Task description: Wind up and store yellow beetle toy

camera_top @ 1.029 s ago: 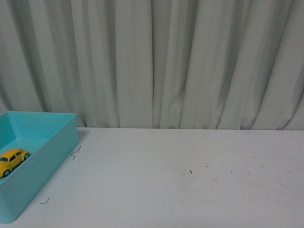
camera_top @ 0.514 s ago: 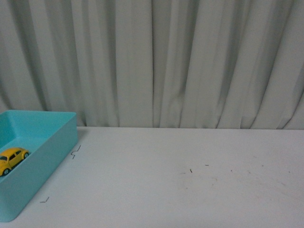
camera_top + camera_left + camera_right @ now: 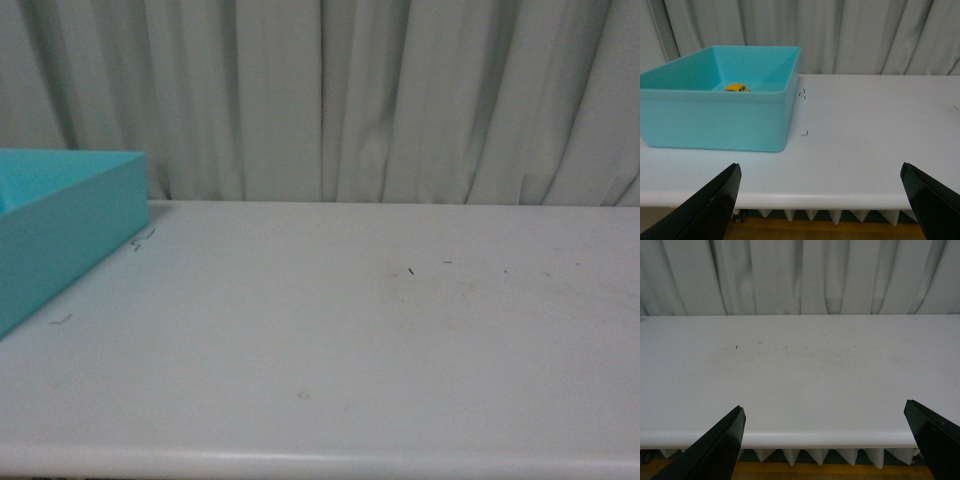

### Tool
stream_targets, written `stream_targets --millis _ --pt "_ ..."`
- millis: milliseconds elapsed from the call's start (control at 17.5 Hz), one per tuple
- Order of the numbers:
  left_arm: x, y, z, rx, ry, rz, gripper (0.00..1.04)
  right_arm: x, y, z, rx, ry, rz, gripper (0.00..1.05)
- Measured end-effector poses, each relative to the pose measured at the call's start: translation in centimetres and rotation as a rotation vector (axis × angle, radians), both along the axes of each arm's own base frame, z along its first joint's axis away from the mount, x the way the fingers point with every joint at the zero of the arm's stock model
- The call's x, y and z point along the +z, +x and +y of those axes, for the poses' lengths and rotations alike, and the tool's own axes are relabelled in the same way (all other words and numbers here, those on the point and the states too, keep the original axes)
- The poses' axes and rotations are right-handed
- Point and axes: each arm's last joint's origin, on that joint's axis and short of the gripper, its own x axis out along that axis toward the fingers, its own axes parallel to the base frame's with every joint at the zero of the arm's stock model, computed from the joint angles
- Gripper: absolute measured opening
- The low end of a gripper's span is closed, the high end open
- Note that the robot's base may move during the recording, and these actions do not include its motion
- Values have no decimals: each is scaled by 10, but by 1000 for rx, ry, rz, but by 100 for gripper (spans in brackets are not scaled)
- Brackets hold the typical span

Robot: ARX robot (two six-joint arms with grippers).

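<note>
Dim, even light, soft focus (slightly grainy), no glare

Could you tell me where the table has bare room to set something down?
The white table is bare from the teal bin to its far right edge. Only the bin's corner is taken; the yellow beetle toy sits inside it.

The table (image 3: 340, 330) has a smooth, matt white top with a faint sheen toward its rounded front edge and a few small dark scuffs right of centre. At the left of the front view, the turquoise bin (image 3: 60, 235) looks like smooth moulded plastic, softly satin. The curtain (image 3: 380, 100) across the top is pale cloth in soft folds. The yellow beetle toy (image 3: 736, 88) shows a glossy painted shell. The black gripper fingers (image 3: 705, 207) look like matt plastic.
</note>
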Motion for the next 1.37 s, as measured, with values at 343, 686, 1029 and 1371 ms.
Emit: stream_targets --millis 343,686,1029,1371 --pt "0 0 0 0 0 1 98 0 0 0 0 0 1 98" --pt "0 0 0 0 0 1 98 0 0 0 0 0 2 98" --pt "0 0 0 0 0 4 98 0 0 0 0 3 3 98" --pt "0 0 0 -1 0 2 98 0 0 0 0 3 2 98"
